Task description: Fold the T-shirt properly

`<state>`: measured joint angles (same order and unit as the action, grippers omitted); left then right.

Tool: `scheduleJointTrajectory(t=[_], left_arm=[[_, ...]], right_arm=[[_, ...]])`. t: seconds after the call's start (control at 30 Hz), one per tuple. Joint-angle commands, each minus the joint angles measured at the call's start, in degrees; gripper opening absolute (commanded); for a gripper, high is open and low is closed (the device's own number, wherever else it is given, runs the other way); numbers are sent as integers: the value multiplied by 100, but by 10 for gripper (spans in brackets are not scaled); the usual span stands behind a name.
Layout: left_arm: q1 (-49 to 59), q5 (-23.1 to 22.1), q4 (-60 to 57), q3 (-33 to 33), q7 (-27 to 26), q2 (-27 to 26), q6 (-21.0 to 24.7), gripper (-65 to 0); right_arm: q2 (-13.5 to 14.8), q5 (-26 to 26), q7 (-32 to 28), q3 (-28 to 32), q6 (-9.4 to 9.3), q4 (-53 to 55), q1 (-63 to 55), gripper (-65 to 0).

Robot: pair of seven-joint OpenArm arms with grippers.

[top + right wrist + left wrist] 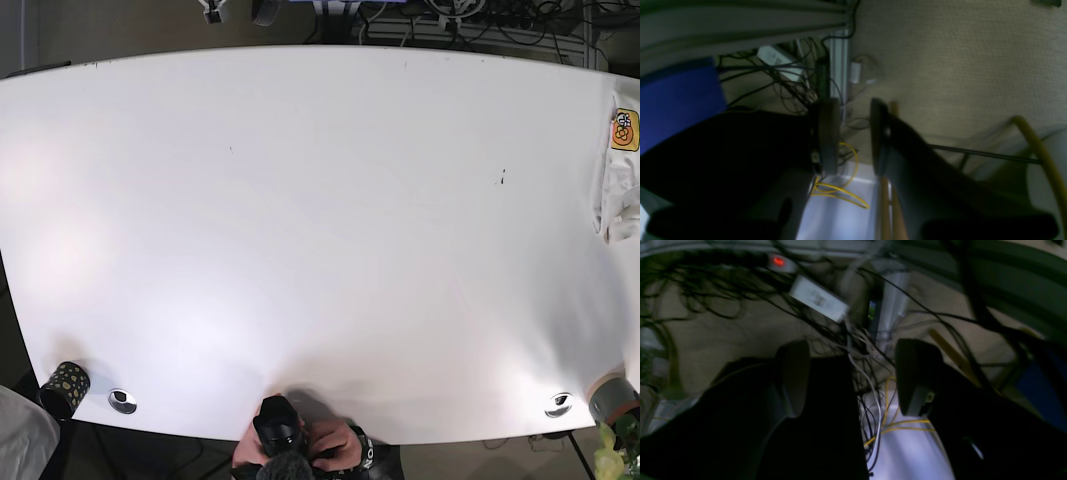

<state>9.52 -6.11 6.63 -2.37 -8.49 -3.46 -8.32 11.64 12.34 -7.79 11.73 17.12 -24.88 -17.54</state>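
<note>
The white T-shirt [617, 195], with a yellow patch [625, 130], lies bunched at the far right edge of the white table [320, 220], partly cut off by the frame. Neither arm reaches over the table in the base view. My left gripper [855, 380] is open and empty, its dark fingers [793, 376] wide apart over a floor full of cables. My right gripper [853, 136] is also open and empty, its fingers [828, 136] a smaller gap apart, over carpet and cables. The shirt shows in neither wrist view.
A person's hands hold a black object [290, 445] at the table's near edge. A patterned cup [65, 385] stands at the near left corner and a grey one [610, 400] at the near right. Two round fittings [122, 400] [558, 404] sit near the front edge.
</note>
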Motion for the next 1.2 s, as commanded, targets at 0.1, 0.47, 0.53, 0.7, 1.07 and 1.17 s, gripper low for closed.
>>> scheduleJointTrajectory(t=[0.1,0.47,0.53,0.7,1.07,1.17], left_arm=[[-244,-35,-360,31,1,-80,45,-283],[-332,-18,-79,4,440,-80,432,-283],[-332,-18,-52,-5,432,-80,449,-283],[-332,-18,-44,-5,414,-80,449,-283],[-332,-9,-44,-5,185,-98,440,-283],[-332,-9,-44,-5,106,-115,440,-283]], right_arm=[[10,19,-52,10,24,427,299,-498],[-17,19,-43,10,-82,779,616,-498],[-25,19,-43,19,-82,770,616,-498],[-52,19,-52,19,-82,743,607,-498],[-131,19,-52,10,-249,761,598,-498],[-140,19,-52,19,-249,761,580,-498]])
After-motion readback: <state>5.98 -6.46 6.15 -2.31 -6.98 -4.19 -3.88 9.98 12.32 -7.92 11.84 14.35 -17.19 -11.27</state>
